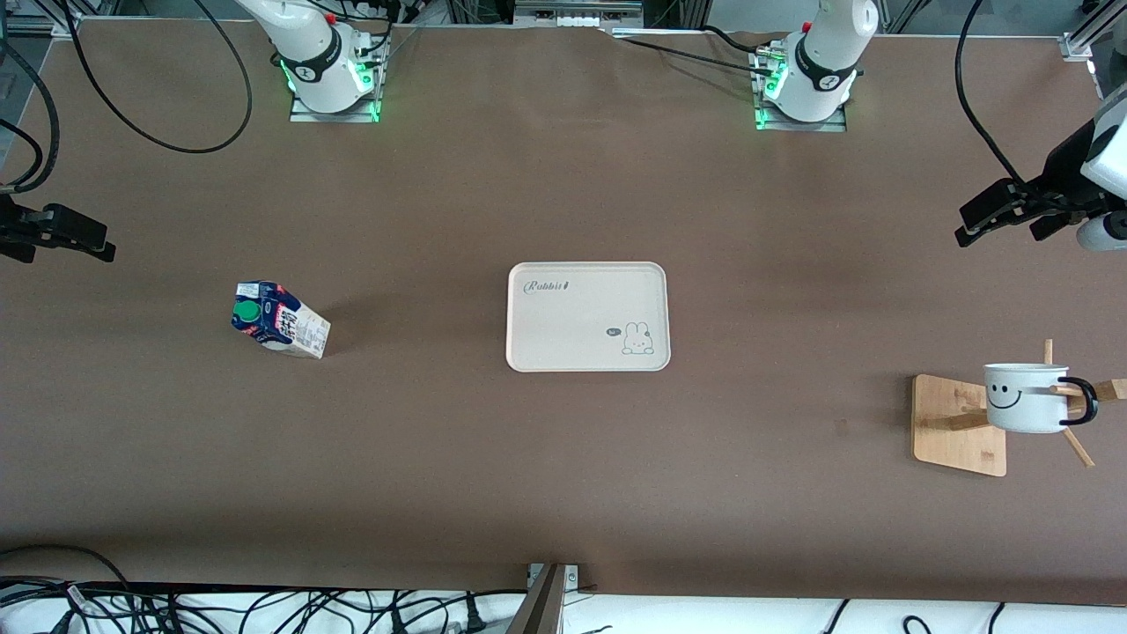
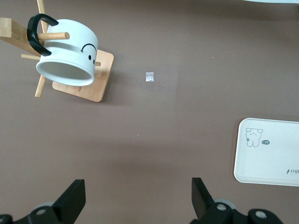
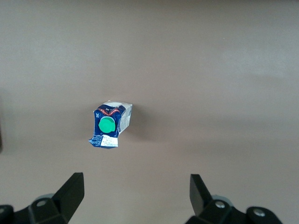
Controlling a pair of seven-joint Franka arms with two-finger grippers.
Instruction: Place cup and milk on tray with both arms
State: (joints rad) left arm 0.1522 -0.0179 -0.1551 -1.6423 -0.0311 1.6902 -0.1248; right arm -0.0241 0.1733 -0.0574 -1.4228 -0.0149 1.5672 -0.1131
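Front view: the tray [image 1: 587, 317] sits mid-bench. The milk [image 1: 280, 320] stands at its 9 o'clock, toward the right arm's end. The cup [image 1: 1027, 398] hangs by its handle on a wooden peg rack [image 1: 958, 425] at the tray's 4 o'clock. The right gripper [image 1: 66, 236] and left gripper [image 1: 999, 214] hover at the bench ends, their arms mostly cut off by the frame.

Left wrist view: fingers [image 2: 72, 199] spread wide, empty. Pulling the cup sideways rather than along the peg could topple the rack.

Right wrist view: fingers [image 3: 70, 192] wide, empty. A skewed grasp could tip the narrow milk; its base is hidden.
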